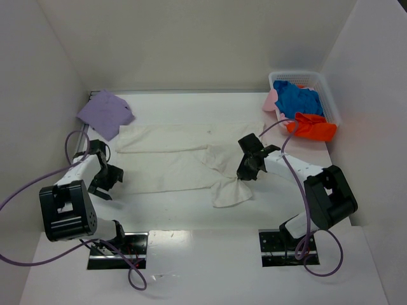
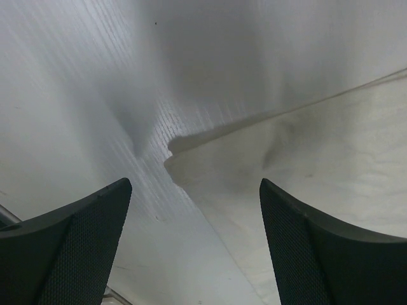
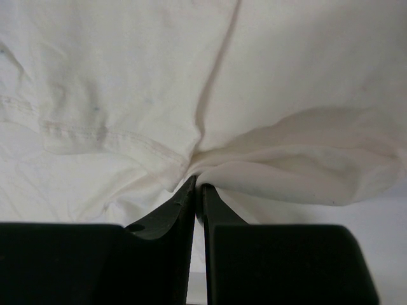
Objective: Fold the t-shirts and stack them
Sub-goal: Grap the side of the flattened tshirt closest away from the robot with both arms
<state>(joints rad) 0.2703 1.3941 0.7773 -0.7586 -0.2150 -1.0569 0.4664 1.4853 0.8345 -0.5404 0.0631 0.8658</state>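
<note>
An off-white t-shirt [image 1: 175,155] lies spread across the middle of the table, its right part bunched. My right gripper [image 1: 245,171] is shut on a fold of it [image 3: 210,171] near the bunched end. My left gripper [image 1: 107,181] is open and empty just off the shirt's left edge; in the left wrist view its fingers [image 2: 76,241] straddle a corner of the cloth [image 2: 286,171]. A lavender t-shirt [image 1: 105,113] lies folded at the back left. Blue [image 1: 297,99], orange-red [image 1: 311,127] and pale pink [image 1: 272,100] t-shirts lie in the basket.
A white mesh basket [image 1: 327,89] stands at the back right against the wall. White walls close in the table on the left, back and right. Purple cables trail from both arms.
</note>
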